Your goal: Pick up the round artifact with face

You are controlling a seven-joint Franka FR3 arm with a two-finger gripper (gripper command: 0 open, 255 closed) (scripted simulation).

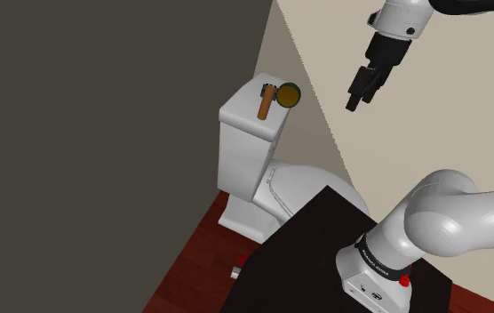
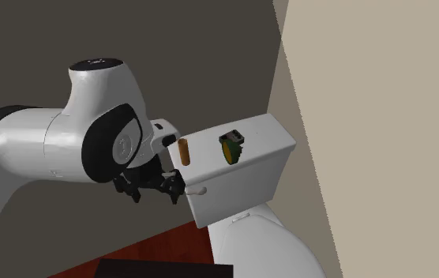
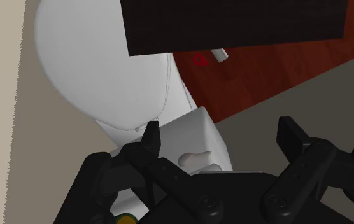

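Shoulder view, from its left: a dark grey wall, then a white toilet on a red-brown floor. On the lid of the tank sits a brown peg. Near it, toward that view's right, is the disc — amber-yellow with a dark green rim, its round side turned to the camera. Whether it bears a face I cannot tell. Further right and higher, before the beige wall, hangs the pincer, pointing down and well apart from the disc. At the lower right the arm rises from the dark stand.

Second exterior view, again from the left: the arm's white bulk comes first, with the pincer under it, close to the tank's near end. On the lid come the peg and then the disc, a gap between the two. The disc looks to stand on its edge. The beige wall closes the right side.

Wrist view: the pincer is wide — its fingers stand apart and clasp nothing. Just past one fingertip are the tank's corner and the flush handle. Beyond those lie the toilet's rounded lid, the floor and the stand.
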